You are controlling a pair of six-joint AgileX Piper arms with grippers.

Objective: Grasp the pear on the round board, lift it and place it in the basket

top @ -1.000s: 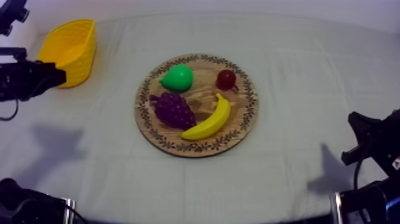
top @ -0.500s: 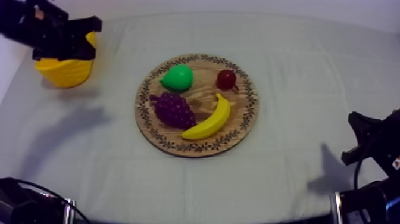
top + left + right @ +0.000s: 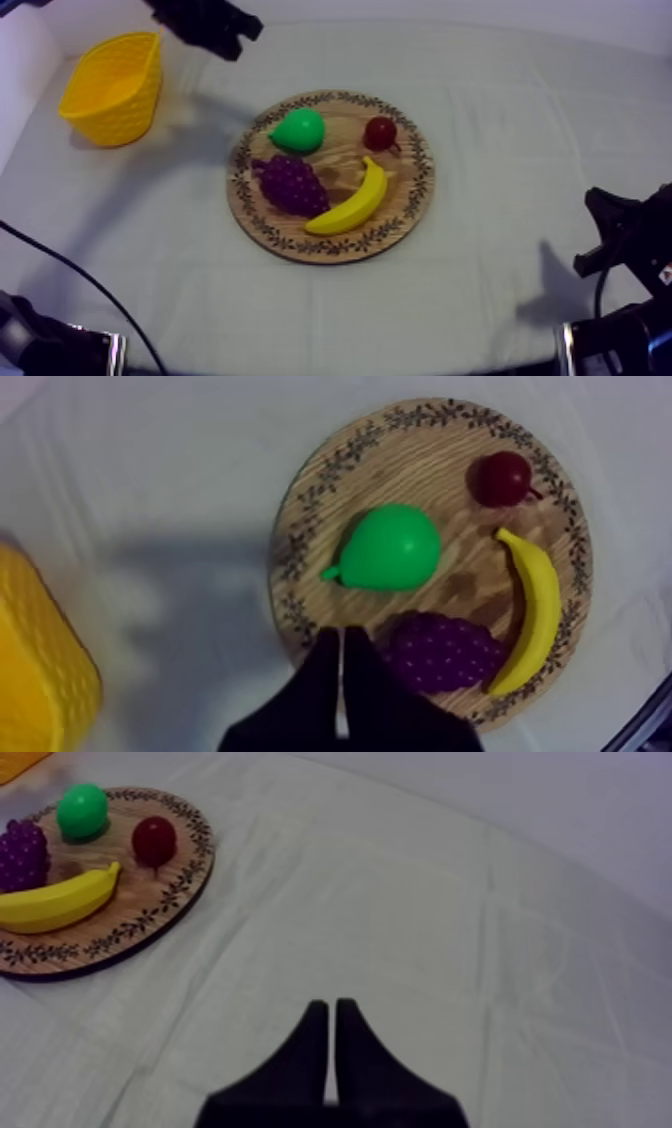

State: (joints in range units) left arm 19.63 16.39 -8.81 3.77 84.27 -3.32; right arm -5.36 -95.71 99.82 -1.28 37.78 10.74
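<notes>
Light: soft, even, fairly bright, apparently from overhead. Shadows on cloth [image 3: 480, 90], top view: broad pale grey band running from upper left to lower left of the wooden board [image 3: 408, 195]; smaller darker wedge at lower right of the frame.

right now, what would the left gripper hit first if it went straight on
Probably the pear, straight ahead of the left gripper; depth is unclear, so maybe the wooden board first.

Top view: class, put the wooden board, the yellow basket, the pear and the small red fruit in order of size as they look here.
1. wooden board, clearly the largest
2. yellow basket, though it stands farther from the camera
3. pear
4. small red fruit, the smallest
</notes>
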